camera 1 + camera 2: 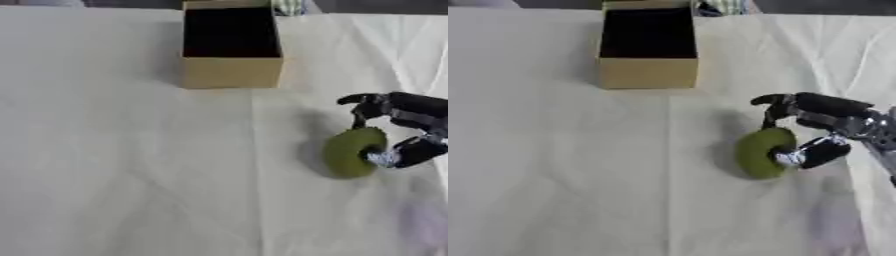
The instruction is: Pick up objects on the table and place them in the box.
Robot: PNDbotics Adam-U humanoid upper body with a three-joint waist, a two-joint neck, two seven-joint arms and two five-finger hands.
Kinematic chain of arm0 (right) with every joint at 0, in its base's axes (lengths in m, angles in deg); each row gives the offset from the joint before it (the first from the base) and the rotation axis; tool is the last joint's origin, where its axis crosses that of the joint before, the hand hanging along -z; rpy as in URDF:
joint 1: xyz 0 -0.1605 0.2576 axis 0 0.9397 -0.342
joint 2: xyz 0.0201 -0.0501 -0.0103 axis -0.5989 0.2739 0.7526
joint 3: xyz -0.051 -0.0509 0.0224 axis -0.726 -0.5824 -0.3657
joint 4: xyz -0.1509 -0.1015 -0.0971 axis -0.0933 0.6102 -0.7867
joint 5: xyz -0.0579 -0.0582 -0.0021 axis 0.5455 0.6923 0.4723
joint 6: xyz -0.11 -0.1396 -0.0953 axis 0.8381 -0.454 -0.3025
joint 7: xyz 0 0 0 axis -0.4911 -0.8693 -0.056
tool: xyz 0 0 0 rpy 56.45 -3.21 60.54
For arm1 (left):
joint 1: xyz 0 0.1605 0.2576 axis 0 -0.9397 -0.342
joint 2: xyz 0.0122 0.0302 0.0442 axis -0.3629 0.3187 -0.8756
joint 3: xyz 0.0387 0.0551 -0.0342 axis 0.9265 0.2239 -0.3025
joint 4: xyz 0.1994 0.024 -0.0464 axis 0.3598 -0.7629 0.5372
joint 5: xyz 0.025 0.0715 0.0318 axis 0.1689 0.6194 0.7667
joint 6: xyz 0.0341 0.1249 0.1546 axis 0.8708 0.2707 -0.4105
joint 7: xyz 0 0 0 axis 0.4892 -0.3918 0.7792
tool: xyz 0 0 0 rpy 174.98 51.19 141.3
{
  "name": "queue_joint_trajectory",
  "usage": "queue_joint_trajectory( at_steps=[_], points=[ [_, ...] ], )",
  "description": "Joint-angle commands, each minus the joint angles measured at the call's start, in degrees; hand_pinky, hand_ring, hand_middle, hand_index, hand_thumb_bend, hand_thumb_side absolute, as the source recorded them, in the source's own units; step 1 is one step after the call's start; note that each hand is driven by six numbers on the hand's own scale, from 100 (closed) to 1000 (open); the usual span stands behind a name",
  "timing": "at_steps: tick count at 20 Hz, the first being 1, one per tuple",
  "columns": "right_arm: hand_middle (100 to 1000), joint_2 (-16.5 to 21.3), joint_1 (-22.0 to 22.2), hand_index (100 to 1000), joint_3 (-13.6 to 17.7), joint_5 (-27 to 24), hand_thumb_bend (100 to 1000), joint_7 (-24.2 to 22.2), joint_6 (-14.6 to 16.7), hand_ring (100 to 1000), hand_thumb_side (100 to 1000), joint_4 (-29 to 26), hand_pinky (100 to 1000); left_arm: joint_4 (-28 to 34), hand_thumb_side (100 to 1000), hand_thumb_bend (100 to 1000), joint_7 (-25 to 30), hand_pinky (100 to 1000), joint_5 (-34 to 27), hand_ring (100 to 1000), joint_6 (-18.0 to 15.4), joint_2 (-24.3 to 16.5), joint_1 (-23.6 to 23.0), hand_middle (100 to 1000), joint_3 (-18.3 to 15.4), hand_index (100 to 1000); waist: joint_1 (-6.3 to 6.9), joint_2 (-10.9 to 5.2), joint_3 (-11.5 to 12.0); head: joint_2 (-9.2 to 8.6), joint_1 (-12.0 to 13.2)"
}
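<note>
The counter (131, 165), draped in a pale creased cloth, fills both views. At its far edge, about midway along, stands the box (232, 72), a tan cardboard cube, open at the top with a dark inside; nothing can be made out in it. Well apart from it, nearer the right edge, sits the green fruit (761, 152), round and dull; I cannot tell which kind of fruit it is. It looks to rest on the cloth or just above it, with a shadow on its left side.

The right hand (820, 127) comes in from the right edge and is curled around the fruit: the fingers (776, 107) arch over its top and far side, while the thumb (811, 152) presses its near right side. So the hand is closed on the fruit. The left hand shows in no view.

The risks, as I judge them: the fruit is round and held only from one side, so it could roll out toward the left as it is lifted. The box opening is not wide, and a low carry could knock its near wall and shove it off the far edge. The loose cloth could also drag and bunch under the hand.
</note>
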Motion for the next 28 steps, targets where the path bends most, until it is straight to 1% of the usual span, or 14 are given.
queue_joint_trajectory(
  at_steps=[1,7,9,12,15,19,22,24,26,28],
  points=[
    [276,1.25,-0.55,512,0.58,-1.91,100,-0.88,-1.13,999,180,-0.94,836,0.44,438,131,0.22,495,-0.05,544,-0.12,-1.15,0.14,598,-0.7,697,0.15,-1.02,-0.11,-0.22,0.1],
    [278,2.37,-1.01,526,2.3,-5.08,100,-1.56,-1.73,996,144,-4.84,835,0.39,438,131,0.31,495,-0.06,544,-0.19,-1.24,0.05,598,-0.75,697,0.16,-1.11,-0.27,-0.29,0.2],
    [260,3.05,-1.42,512,3.37,-6.11,100,-0.58,-2.01,989,138,-6.69,832,0.42,438,132,0.35,495,-0.04,544,-0.2,-1.28,0.02,598,-0.76,697,0.11,-1.14,-0.34,-0.31,0.23],
    [252,3.78,-2.17,508,4.72,-6.08,100,1.39,-1.96,977,131,-9.56,821,0.44,437,132,0.38,495,-0.01,544,-0.22,-1.32,-0.03,599,-0.8,697,0.1,-1.1,-0.32,-0.32,0.34],
    [252,4.28,-3.21,509,5.91,-5.35,100,3.46,-0.98,953,117,-12.23,801,0.37,438,131,0.36,495,0.03,544,-0.34,-1.39,-0.1,599,-0.87,697,0.1,-1.0,-0.24,-0.19,0.39],
    [253,4.77,-4.82,511,6.74,-4.69,100,5.51,0.28,917,109,-14.01,776,0.26,439,129,0.41,494,0.03,544,-0.43,-1.4,-0.12,599,-0.92,697,0.04,-0.82,-0.05,-0.28,0.34],
    [249,5.02,-6.96,509,7.03,-4.73,100,6.87,1.33,890,101,-14.05,763,0.21,438,129,0.47,495,-0.03,544,-0.5,-1.43,-0.06,600,-0.92,697,0.0,-0.76,0.26,-0.42,0.1],
    [246,4.77,-9.18,510,7.13,-5.24,100,7.28,2.15,861,100,-13.08,749,0.16,438,129,0.53,495,-0.09,544,-0.58,-1.46,0.02,600,-0.84,697,-0.03,-0.75,0.51,-0.5,-0.22],
    [249,4.14,-11.6,517,7.19,-5.77,100,6.74,3.08,829,100,-11.23,727,0.12,437,129,0.59,495,-0.16,543,-0.63,-1.47,0.09,600,-0.79,697,-0.07,-0.76,0.75,-0.62,-0.53],
    [249,3.03,-14.34,522,7.18,-6.26,100,5.67,4.14,827,100,-8.05,724,0.11,437,130,0.65,495,-0.23,543,-0.66,-1.49,0.18,600,-0.73,697,-0.17,-0.77,1.03,-0.77,-0.94]
  ],
)
